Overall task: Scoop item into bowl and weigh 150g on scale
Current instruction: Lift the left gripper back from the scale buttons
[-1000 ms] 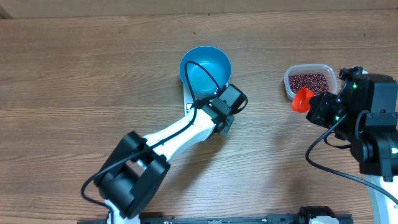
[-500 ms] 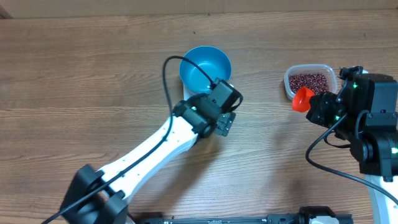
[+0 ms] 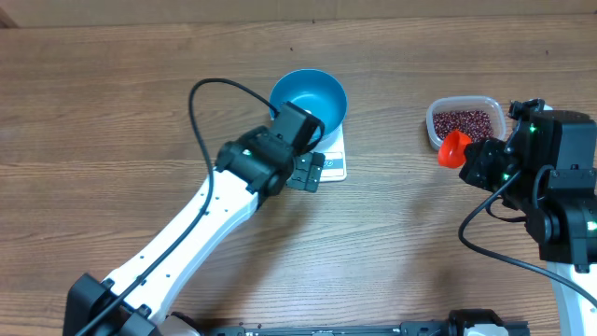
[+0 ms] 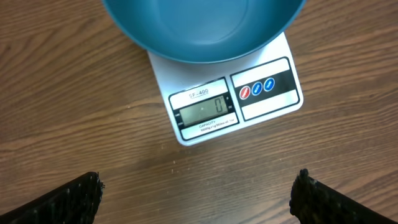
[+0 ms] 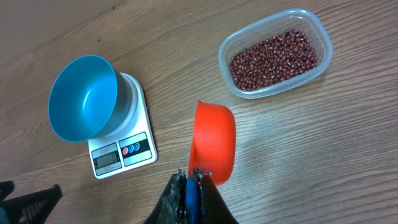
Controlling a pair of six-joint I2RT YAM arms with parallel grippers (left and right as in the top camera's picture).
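The blue bowl (image 3: 308,97) stands on the white scale (image 3: 334,164), whose display (image 4: 203,112) reads zero. The bowl (image 4: 205,28) looks empty. My left gripper (image 3: 307,173) hovers over the scale's front edge, open wide, with only bare wood between its fingertips (image 4: 69,198). Dark red beans (image 3: 462,120) fill a clear tub (image 5: 273,53) at the right. Just in front of the tub, my right gripper (image 5: 193,175) is shut on the blue handle of an orange scoop (image 5: 212,143), which holds no beans. In the right wrist view the bowl (image 5: 84,96) and scale (image 5: 121,149) sit at the left.
The wooden table (image 3: 112,103) carries nothing else. The left arm (image 3: 196,224) stretches diagonally from the lower left toward the scale. A black cable (image 3: 210,89) loops above it. The right arm's body (image 3: 560,187) fills the right edge.
My left gripper has risen from the scale and opened, and the arm has drawn back left, uncovering the scale's front. The right arm and scoop have not moved.
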